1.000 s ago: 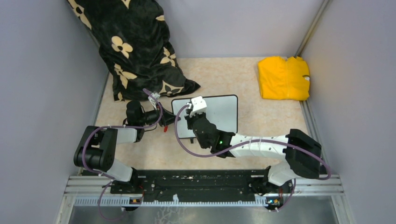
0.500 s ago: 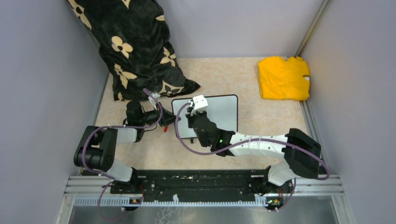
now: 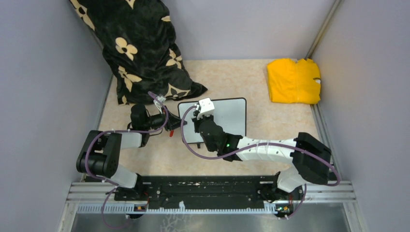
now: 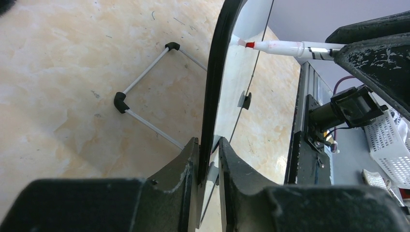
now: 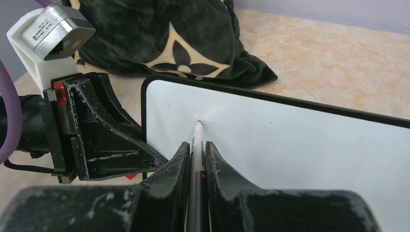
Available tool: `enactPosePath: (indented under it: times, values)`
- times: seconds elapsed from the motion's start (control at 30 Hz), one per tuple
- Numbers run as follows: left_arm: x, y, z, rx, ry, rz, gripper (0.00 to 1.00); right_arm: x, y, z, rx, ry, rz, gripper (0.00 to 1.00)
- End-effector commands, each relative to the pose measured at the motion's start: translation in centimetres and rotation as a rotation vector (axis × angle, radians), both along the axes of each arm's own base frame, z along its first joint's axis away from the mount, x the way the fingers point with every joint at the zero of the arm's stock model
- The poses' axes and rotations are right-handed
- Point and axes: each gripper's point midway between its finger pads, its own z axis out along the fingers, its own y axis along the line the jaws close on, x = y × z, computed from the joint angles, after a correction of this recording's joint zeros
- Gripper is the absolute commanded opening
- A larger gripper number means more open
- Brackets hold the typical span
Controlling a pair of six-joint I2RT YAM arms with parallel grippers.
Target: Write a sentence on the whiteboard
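The right hand [image 5: 196, 145] is pressed together on one marker [image 5: 197, 135]. Its fingers run along the barrel, so the marker's long axis carries straight on from the hand, pointing away from the robot. The tip meets, or all but meets, the whiteboard [image 5: 300, 145] close to its upper left corner. In the left wrist view the red nib sits at the white face with no gap that can be made out. From that tip nearly all the free surface lies to the right, along the board's long axis, which runs left to right across the desk [image 3: 232, 77]. The coming stroke therefore seems to turn on dragging the tip rightward while keeping it on the face.

The left hand [image 4: 209, 145] pinches the board's left edge, one finger on each side of the black frame, just beside the right hand. It is the arm nearer that edge and appears to be steadying the board; only the right arm carries the marker. Behind the board a wire stand [image 4: 119, 102] rests on the desk.

The sentence is not there yet: no red strokes show on the board.

Counted, there is one whiteboard, one marker and two hands, both occupied. Further out lie one black flowered blanket [image 3: 140, 48] at the back left, near the board's far left corner, and one yellow cloth [image 3: 293, 79] at the back right, well apart from it.
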Motion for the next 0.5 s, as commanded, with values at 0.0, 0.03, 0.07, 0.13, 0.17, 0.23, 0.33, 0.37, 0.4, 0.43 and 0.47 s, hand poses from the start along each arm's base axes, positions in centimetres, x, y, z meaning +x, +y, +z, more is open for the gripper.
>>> enactPosePath:
  times: [0.0, 0.03, 0.07, 0.13, 0.17, 0.23, 0.33, 0.37, 0.4, 0.43, 0.47]
  values:
    - [0.4, 0.0, 0.7, -0.001, -0.05, -0.01, 0.23, 0.8, 0.9, 2.0, 0.064, -0.016, -0.007, 0.0]
    - [0.4, 0.0, 0.7, 0.0, -0.052, -0.01, 0.23, 0.8, 1.0, 2.0, 0.062, -0.015, -0.005, 0.0]
    - [0.4, 0.0, 0.7, 0.0, -0.052, -0.01, 0.23, 0.8, 1.0, 2.0, 0.062, -0.014, -0.003, 0.0]
    - [0.4, 0.0, 0.7, 0.0, -0.051, -0.01, 0.23, 0.8, 1.2, 1.9, 0.06, -0.012, 0.001, 0.0]
    - [0.3, 0.0, 0.7, -0.001, -0.052, -0.013, 0.23, 0.9, 1.2, 1.9, 0.059, -0.011, 0.003, 0.0]
    - [0.3, -0.1, 0.6, 0.001, -0.049, -0.014, 0.23, 0.8, 1.4, 1.6, 0.055, -0.006, 0.009, 0.0]
    - [0.3, -0.1, 0.6, 0.001, -0.049, -0.014, 0.23, 0.8, 1.5, 1.3, 0.048, 0.001, 0.015, 0.0]
    - [0.3, -0.1, 0.6, 0.001, -0.049, -0.014, 0.22, 0.7, 1.5, 1.2, 0.045, 0.003, 0.016, 0.0]
    - [0.3, -0.1, 0.6, 0.001, -0.05, -0.014, 0.22, 0.7, 1.5, 1.1, 0.042, 0.006, 0.017, 0.0]
    - [0.3, -0.1, 0.6, 0.001, -0.05, -0.014, 0.22, 0.7, 1.5, 1.0, 0.038, 0.009, 0.018, 0.0]
    - [0.3, -0.1, 0.6, 0.002, -0.05, -0.014, 0.22, 0.7, 1.4, 0.7, 0.033, 0.013, 0.017, 0.0]
